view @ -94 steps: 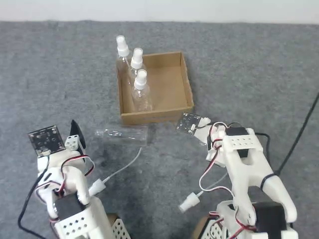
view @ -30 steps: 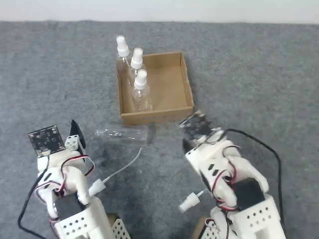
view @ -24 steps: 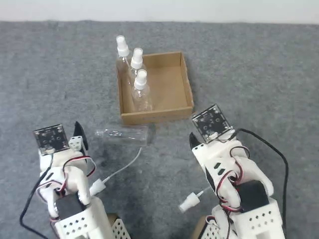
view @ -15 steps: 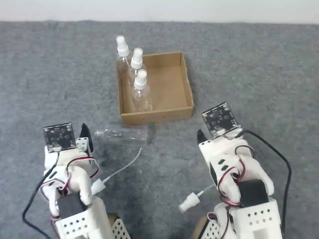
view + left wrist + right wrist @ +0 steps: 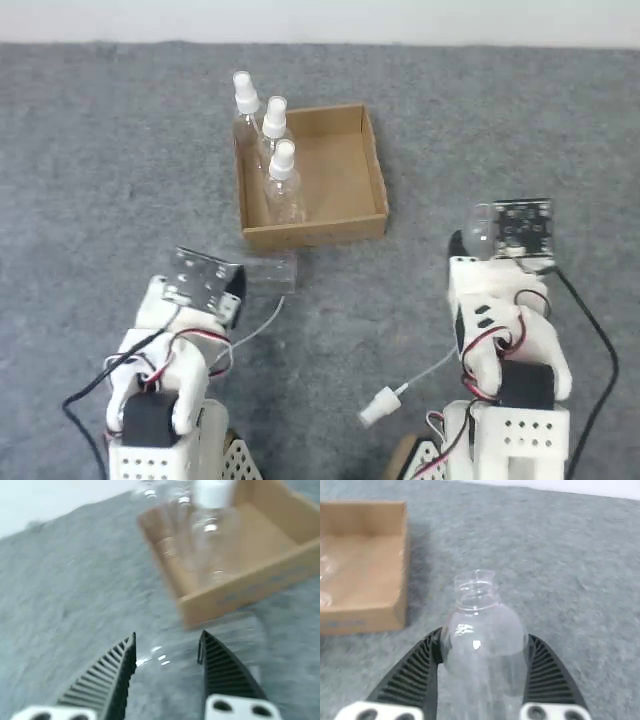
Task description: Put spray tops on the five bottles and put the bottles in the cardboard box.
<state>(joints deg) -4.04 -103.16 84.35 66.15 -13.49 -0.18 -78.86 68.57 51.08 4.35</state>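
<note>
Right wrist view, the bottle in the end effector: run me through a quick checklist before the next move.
1. Grip: the right end effector is shut on the bottle: ok.
2. Neck: bare and open, ready for a top: ok.
3. Grip firm enough for fitting a top: cannot tell.
4. Loose spray top lies on the carpet, apart from both arms: ok.
5. The left end effector is open over the lying bottle: ok.
6. Free space in the cardboard box: ok.
</note>
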